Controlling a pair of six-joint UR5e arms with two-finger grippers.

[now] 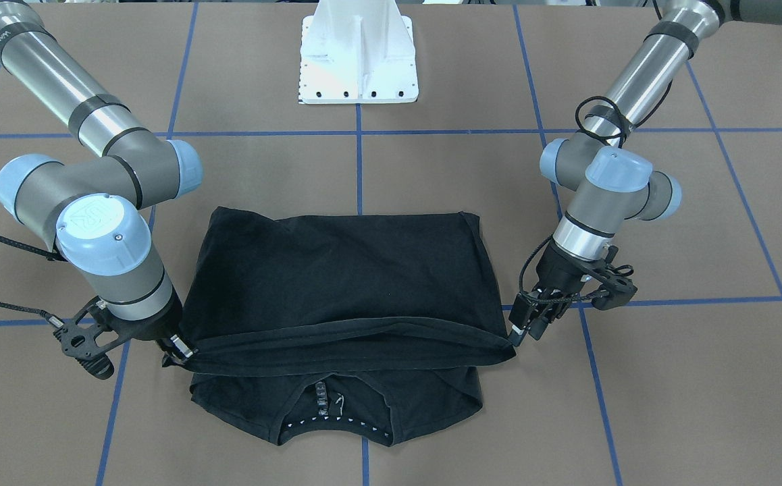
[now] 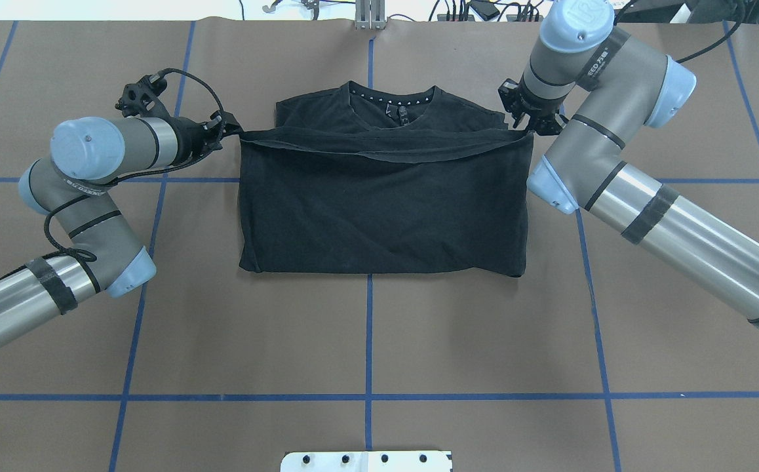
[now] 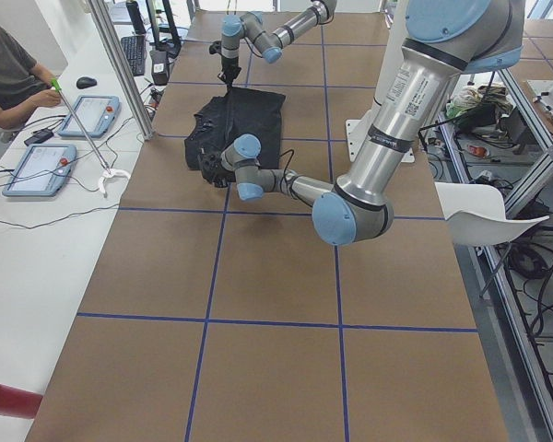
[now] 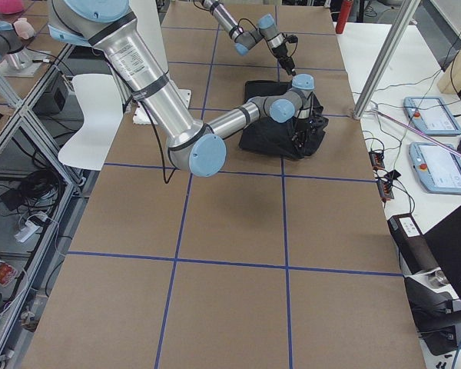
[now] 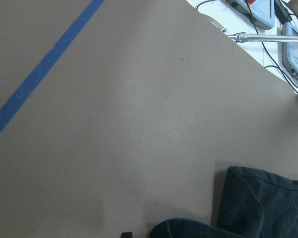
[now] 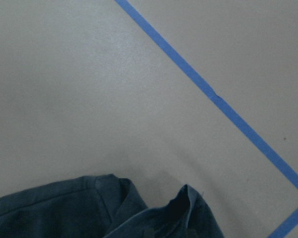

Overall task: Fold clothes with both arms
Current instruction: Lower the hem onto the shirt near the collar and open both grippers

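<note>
T-shirt (image 2: 379, 210) hem taut between low left tool (image 2: 229, 130) and right tool (image 2: 527, 127), only the right gripping it

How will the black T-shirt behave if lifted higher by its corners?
Likely floppy: the lifted edge of the black T-shirt sags between its two corners. Probably light: thin fabric, soft wrinkles. The folded layers may shift if dragged.

Both arms were polished silver tubes joined by grey housings with round light-blue caps. The right arm (image 1: 107, 260) showed an embossed logo and tiny screws on one cap; black bands ringed its tube. Black cable looped along the left arm (image 1: 607, 196).
</note>
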